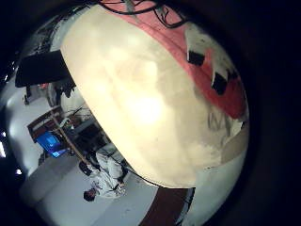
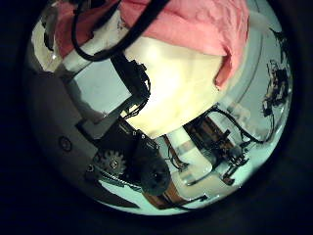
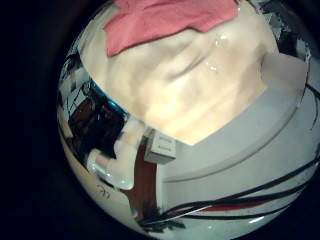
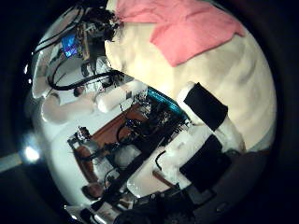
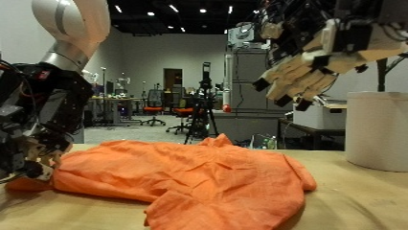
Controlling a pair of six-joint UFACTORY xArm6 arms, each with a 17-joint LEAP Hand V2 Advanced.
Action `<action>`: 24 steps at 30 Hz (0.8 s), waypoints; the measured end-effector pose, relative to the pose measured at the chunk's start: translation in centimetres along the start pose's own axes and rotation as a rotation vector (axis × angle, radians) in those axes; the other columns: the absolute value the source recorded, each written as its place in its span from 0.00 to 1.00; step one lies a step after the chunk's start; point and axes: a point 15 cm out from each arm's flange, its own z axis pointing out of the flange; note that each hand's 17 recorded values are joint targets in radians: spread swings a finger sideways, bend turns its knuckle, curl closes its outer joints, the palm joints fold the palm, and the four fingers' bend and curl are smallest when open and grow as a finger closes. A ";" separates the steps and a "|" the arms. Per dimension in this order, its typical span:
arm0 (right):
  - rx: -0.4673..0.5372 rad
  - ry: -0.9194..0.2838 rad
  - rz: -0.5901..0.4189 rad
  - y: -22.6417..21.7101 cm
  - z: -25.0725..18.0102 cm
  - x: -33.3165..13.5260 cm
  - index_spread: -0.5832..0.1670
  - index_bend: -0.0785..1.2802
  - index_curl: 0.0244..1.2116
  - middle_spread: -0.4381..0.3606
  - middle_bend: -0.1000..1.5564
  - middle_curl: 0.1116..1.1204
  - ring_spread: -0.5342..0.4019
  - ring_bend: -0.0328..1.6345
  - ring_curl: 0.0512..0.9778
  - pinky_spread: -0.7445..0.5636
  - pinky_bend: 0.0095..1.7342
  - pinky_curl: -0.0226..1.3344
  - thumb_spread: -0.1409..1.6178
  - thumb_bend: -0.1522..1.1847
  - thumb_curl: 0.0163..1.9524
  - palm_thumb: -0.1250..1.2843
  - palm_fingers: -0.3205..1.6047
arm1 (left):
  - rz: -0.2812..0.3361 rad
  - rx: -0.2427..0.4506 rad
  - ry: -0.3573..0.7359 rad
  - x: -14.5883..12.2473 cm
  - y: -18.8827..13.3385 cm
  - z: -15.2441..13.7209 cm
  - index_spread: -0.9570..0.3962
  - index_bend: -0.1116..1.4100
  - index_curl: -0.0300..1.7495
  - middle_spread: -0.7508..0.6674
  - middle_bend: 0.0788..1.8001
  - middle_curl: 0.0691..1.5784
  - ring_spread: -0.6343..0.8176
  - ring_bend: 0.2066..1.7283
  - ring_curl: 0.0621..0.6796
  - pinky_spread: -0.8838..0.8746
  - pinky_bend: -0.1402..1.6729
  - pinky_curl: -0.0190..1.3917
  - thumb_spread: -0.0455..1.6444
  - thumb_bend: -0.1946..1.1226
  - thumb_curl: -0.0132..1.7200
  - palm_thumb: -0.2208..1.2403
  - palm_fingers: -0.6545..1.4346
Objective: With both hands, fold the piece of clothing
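Observation:
An orange shirt (image 5: 192,172) lies spread and rumpled on the wooden table (image 5: 357,203). My left hand (image 5: 32,125) hangs low at the shirt's edge, its fingers relaxed and pointing down to the table, holding nothing that I can see. High above the shirt's other side, my right hand (image 5: 312,62) is open with its fingers spread. In the left palm views, the shirt (image 1: 179,38) (image 2: 196,24) lies beside the left hand's fingers (image 1: 212,71). In the right palm views, the shirt (image 3: 160,20) (image 4: 182,28) lies farther off on bare table.
A tall white cylinder (image 5: 379,129) stands on the table under the right hand, beside the shirt's far edge. Bare wood lies in front of the shirt. Lab equipment and chairs stand in the room behind the table.

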 end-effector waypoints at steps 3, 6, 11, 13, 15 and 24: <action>0.018 0.015 -0.013 -1.6 1.6 0.1 0.48 0.17 0.24 0.58 0.22 0.25 0.57 0.32 0.27 0.62 0.13 0.24 0.76 0.10 0.17 0.64 0.39 | 0.012 0.001 0.029 0.5 0.4 -0.1 0.28 0.37 0.42 0.18 0.55 0.44 0.10 0.57 0.70 0.07 0.45 0.34 0.67 0.14 0.23 0.65 0.86; 0.047 0.053 -0.046 -3.7 3.2 0.2 0.48 0.15 0.23 0.55 0.23 0.27 0.52 0.33 0.29 0.59 0.13 0.25 0.72 0.09 0.18 0.63 0.35 | 0.015 0.000 0.048 0.9 0.6 0.0 0.27 0.37 0.44 0.18 0.56 0.44 0.11 0.59 0.73 0.07 0.46 0.35 0.68 0.14 0.24 0.66 0.85; 0.025 0.075 -0.102 -5.0 6.7 0.6 0.48 0.17 0.22 0.55 0.23 0.27 0.53 0.31 0.28 0.62 0.16 0.25 0.67 0.10 0.18 0.64 0.30 | 0.016 -0.016 0.062 1.2 1.4 0.4 0.26 0.36 0.47 0.19 0.57 0.45 0.13 0.60 0.75 0.07 0.47 0.37 0.69 0.13 0.26 0.66 0.84; 0.033 0.095 -0.102 -5.5 7.6 1.3 0.48 0.18 0.22 0.55 0.23 0.28 0.53 0.30 0.28 0.62 0.16 0.25 0.66 0.10 0.19 0.64 0.29 | 0.016 -0.016 0.063 1.3 1.7 0.4 0.26 0.36 0.48 0.19 0.57 0.45 0.13 0.61 0.75 0.07 0.47 0.38 0.69 0.14 0.26 0.66 0.84; 0.039 0.134 -0.102 -6.0 8.4 2.4 0.48 0.18 0.22 0.54 0.23 0.28 0.54 0.29 0.27 0.63 0.16 0.25 0.65 0.10 0.19 0.64 0.29 | 0.017 -0.015 0.062 1.4 1.8 0.3 0.25 0.36 0.49 0.20 0.57 0.45 0.13 0.61 0.75 0.07 0.47 0.38 0.69 0.14 0.26 0.65 0.84; 0.073 0.222 -0.117 -7.1 11.3 3.5 0.48 0.19 0.23 0.54 0.22 0.28 0.55 0.28 0.27 0.62 0.15 0.25 0.64 0.10 0.19 0.65 0.28 | 0.023 -0.009 0.068 2.1 2.5 0.0 0.24 0.33 0.54 0.20 0.58 0.46 0.13 0.61 0.76 0.07 0.47 0.40 0.69 0.14 0.28 0.65 0.83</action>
